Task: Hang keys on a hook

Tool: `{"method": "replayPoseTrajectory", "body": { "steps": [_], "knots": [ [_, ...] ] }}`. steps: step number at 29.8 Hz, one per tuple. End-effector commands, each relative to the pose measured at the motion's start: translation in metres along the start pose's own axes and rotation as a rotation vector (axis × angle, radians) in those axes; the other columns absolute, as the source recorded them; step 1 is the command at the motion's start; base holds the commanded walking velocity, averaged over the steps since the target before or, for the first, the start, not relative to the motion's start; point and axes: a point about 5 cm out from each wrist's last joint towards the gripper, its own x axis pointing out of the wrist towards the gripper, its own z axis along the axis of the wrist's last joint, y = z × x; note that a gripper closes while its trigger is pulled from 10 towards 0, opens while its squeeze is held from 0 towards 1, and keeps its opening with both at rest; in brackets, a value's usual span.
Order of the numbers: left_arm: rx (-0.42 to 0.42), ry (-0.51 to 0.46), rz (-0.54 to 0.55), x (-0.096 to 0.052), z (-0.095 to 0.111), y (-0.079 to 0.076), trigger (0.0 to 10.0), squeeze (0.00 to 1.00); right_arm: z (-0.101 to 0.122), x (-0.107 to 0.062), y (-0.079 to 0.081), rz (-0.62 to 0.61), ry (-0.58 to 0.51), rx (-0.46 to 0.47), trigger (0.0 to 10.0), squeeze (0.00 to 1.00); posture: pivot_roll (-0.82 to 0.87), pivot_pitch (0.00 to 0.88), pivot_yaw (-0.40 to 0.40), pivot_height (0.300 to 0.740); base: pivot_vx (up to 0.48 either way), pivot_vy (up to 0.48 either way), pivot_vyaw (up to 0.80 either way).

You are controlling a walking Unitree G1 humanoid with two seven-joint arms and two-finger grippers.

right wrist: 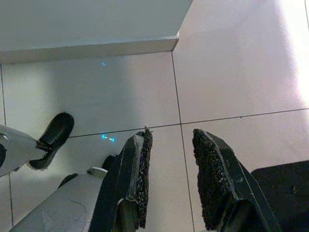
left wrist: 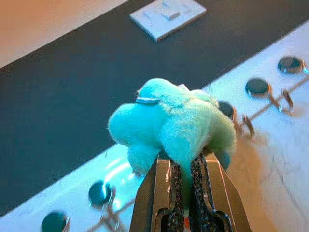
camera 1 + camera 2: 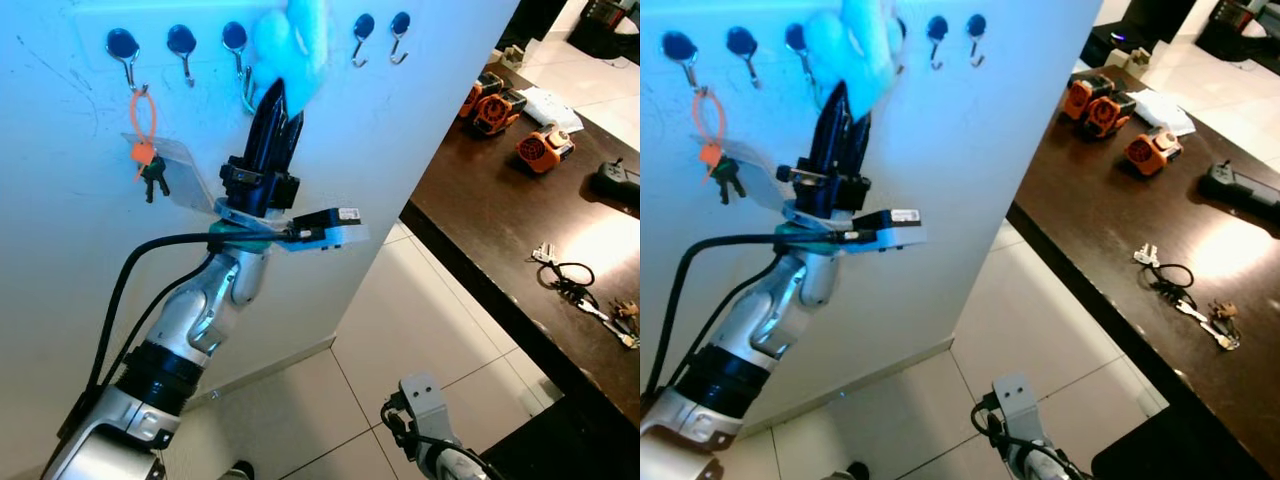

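Turquoise plush keychain (image 2: 171, 123) clamped in left end effector (image 3: 272, 112) beside five wall hooks (image 3: 123, 48), right end effector (image 1: 171, 181) apart

Seven black-capped hooks (image 3: 181, 42) run along the white wall, two of them mostly hidden behind a single turquoise plush charm (image 3: 297, 40). One orange-tagged bunch of keys (image 3: 148, 165) hangs from the far-left hook. On the dark table to the right sit three orange devices (image 3: 545, 147), one black controller (image 3: 620, 181) and one loose bunch of keys (image 3: 580, 288).
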Motion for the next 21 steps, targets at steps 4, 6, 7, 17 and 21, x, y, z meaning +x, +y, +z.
{"method": "replayPoseTrajectory", "body": {
  "steps": [4, 6, 7, 17, 21],
  "knots": [
    [0.020, 0.028, -0.095, -0.024, -0.005, -0.010, 10.0, 0.00, -0.008, -0.003, 0.000, 0.002, 0.030, -0.005, 10.0, 0.00, -0.03, 0.107, -0.077, 0.740, 0.000, 0.000, 0.00],
    [0.025, 0.033, -0.113, -0.029, -0.007, -0.012, 10.0, 0.00, -0.007, -0.002, 0.000, 0.003, 0.029, -0.006, 10.0, 0.00, -0.03, 0.107, -0.077, 0.740, 0.000, 0.000, 0.00],
    [0.027, 0.039, -0.142, -0.035, -0.009, -0.016, 10.0, 0.00, -0.006, -0.002, 0.000, 0.003, 0.027, -0.007, 10.0, 0.00, -0.03, 0.107, -0.077, 0.740, 0.000, 0.000, 0.00],
    [0.021, 0.012, -0.253, -0.054, -0.008, -0.026, 10.0, 0.00, -0.006, -0.002, 0.001, 0.004, 0.029, -0.006, 10.0, 0.00, -0.03, 0.107, -0.077, 0.740, 0.000, 0.000, 0.00],
    [0.009, 0.012, -0.242, -0.050, -0.008, -0.023, 10.0, 1.00, -0.007, -0.002, 0.001, 0.004, 0.031, -0.005, 10.0, 0.00, -0.03, 0.107, -0.077, 0.740, 0.000, 0.000, 0.00]
  ]
}}
